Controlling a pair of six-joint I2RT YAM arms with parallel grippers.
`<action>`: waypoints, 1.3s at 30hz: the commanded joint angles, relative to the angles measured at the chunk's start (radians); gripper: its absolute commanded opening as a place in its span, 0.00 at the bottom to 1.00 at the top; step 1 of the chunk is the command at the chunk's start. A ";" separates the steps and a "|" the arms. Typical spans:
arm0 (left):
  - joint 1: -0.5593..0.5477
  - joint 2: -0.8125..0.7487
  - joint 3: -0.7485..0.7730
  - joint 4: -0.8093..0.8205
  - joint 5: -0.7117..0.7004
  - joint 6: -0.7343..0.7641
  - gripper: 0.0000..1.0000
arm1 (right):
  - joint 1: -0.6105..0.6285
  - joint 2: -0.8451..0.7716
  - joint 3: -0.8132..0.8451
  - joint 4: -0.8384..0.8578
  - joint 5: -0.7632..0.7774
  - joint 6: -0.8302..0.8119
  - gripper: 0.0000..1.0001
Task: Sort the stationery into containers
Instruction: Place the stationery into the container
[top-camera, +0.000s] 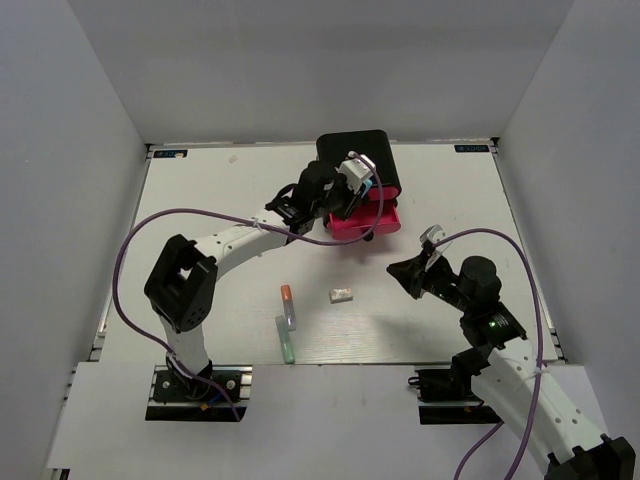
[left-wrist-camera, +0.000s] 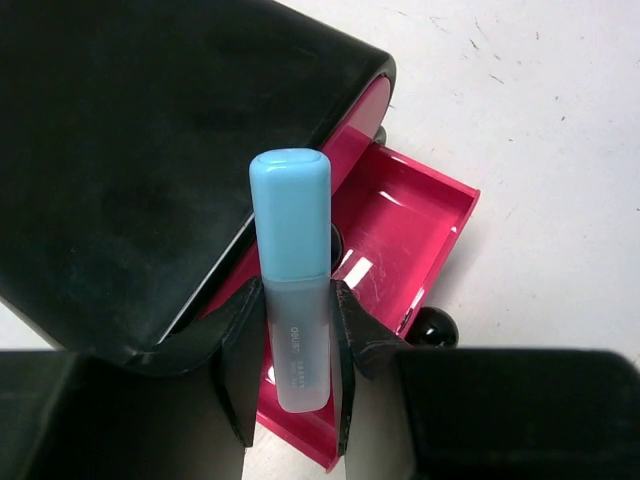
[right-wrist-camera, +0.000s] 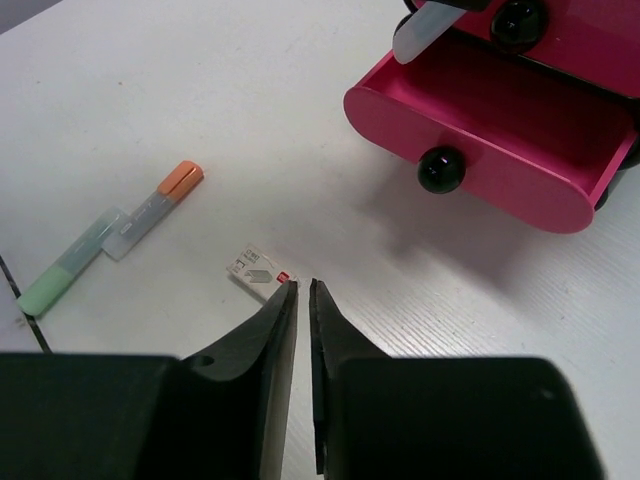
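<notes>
Light-blue capped stick (left-wrist-camera: 291, 250) is sitting clamped upright in the left gripper (left-wrist-camera: 293, 300), above the open pink drawer (left-wrist-camera: 440, 215), whose inside is partly hidden. From above, this is happening at twelve o'clock, against the black cabinet (top-camera: 355, 148). Placing is underway, I judge; releasing comes next. The right gripper (right-wrist-camera: 302, 290) is hovering pinched together, empty, beside the eraser (right-wrist-camera: 258, 272).

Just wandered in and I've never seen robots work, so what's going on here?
The left arm holds a light blue capped stick in its jaws over the open pink drawer of the black cabinet. The right arm hangs well above the table, jaws nearly shut and empty, close to the small white eraser. An orange-capped stick and a green stick lie on the table, not yet sorted.
</notes>
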 joint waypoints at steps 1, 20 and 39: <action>-0.004 -0.005 0.044 0.020 -0.008 0.019 0.33 | -0.003 -0.002 0.001 0.028 -0.009 -0.012 0.18; -0.013 -0.088 0.013 0.040 -0.027 -0.017 0.51 | -0.003 0.024 0.000 0.048 -0.060 -0.077 0.32; -0.013 -0.126 0.004 0.005 -0.153 -0.090 0.42 | 0.000 0.055 0.003 0.061 -0.092 -0.100 0.38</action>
